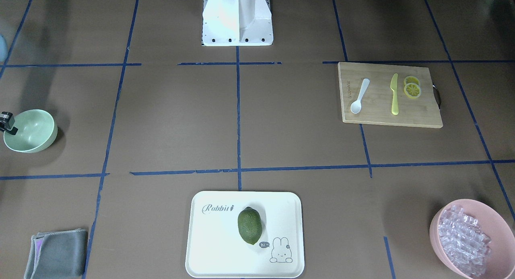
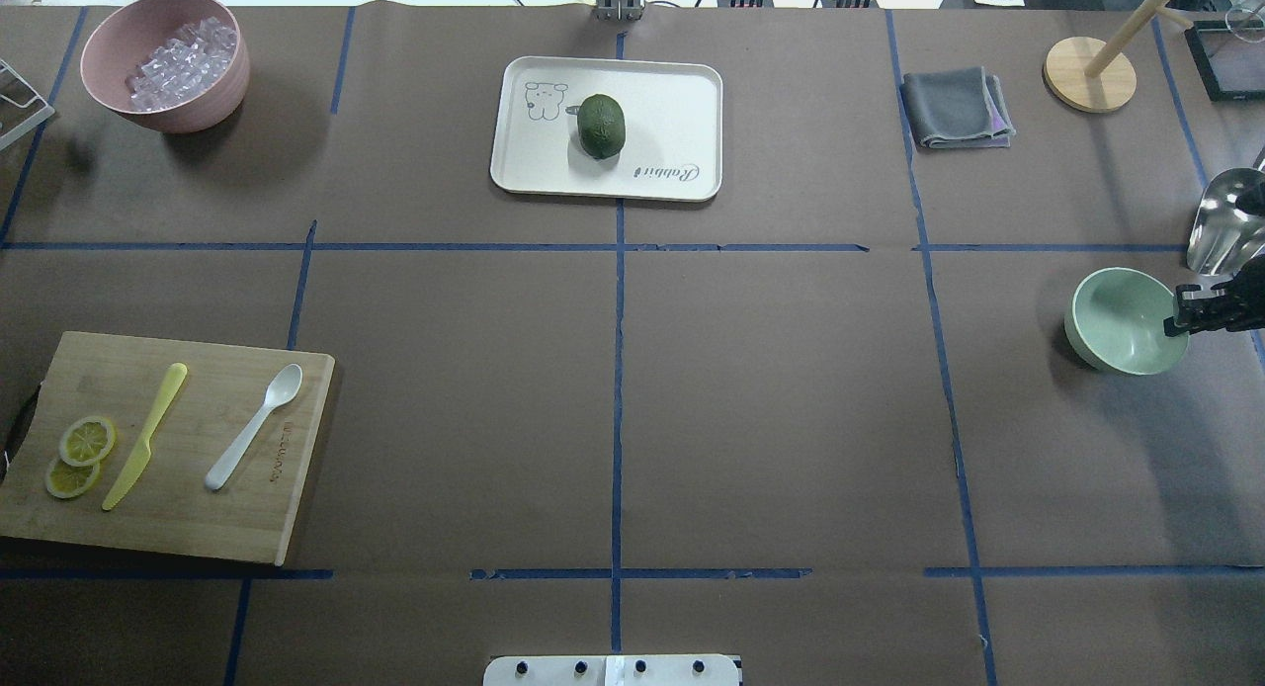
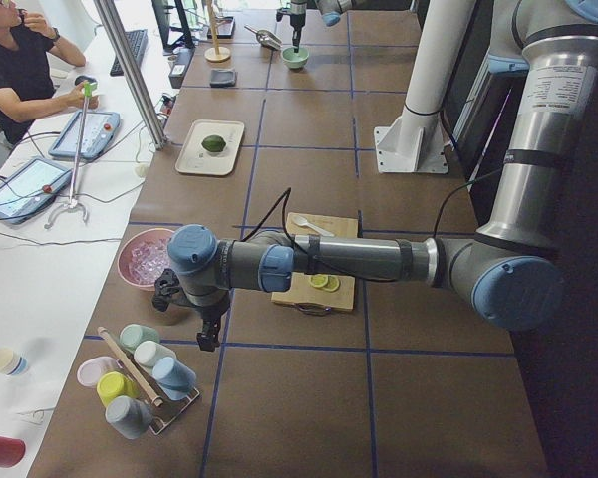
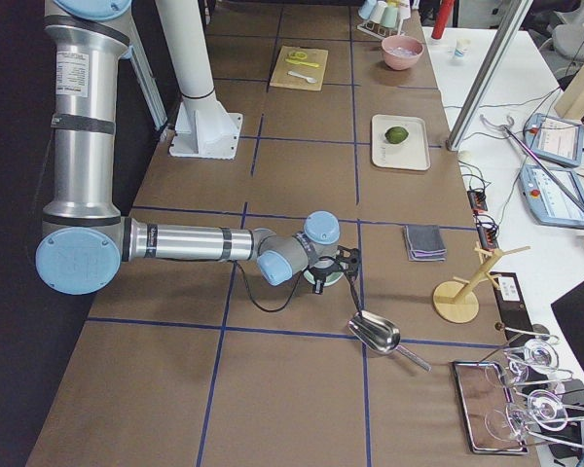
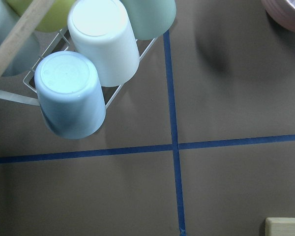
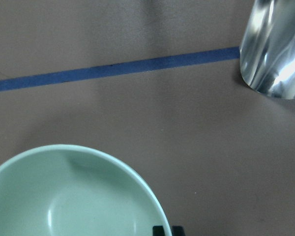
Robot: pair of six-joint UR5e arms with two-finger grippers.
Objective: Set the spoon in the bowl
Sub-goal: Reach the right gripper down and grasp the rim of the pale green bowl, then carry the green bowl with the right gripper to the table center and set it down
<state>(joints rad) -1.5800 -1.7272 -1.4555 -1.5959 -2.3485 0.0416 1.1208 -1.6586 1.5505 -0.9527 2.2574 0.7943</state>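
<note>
Right pincer (image 2: 1181, 310): hanging right at the outer rim of the bowl (image 2: 1122, 320). The wrist view is showing two dark tips close together with a narrow gap. It is not fully closed, but I cannot tell if it is still closing or already pinching the rim.
Left pincer (image 3: 207, 335): pointing down over the counter (image 2: 771, 399), beside the upturned cups (image 5: 71, 98) in a wire rack and near the pink bowl (image 2: 188, 113). It is showing in the side view only, so I cannot tell how wide it is.
Spoon (image 2: 254, 426): lying flat on the cutting board (image 2: 198, 513), head pointing away from the robot, untouched and well apart from both pincers.
Bowl: sitting upright at the robot's right end, its plain inside showing, the spoon not yet in it.
Board: also carrying a yellow-green knife (image 2: 146, 435) just beside the spoon and two overlapping lemon slices (image 2: 87, 441) past the knife.
Counter: brown paper, with blue tape lines (image 2: 618, 370) cutting it into squares.
Far side: a white tray (image 2: 672, 113) is holding a green fruit (image 2: 601, 126). A grey cloth (image 2: 954, 108) and a wooden stand (image 2: 1089, 73) are sitting toward the right. The pink bowl is holding clear ice-like pieces.
Scoop (image 2: 1221, 231): metal, lying near the bowl, not touching it.
Room: an operator (image 3: 15, 70) is sitting at a side desk.
Edges: the bowl is lying close to the counter's right end, the board close to its left end.
Open room: a wide stretch of brown counter is running between board and bowl, crossed by tape.
</note>
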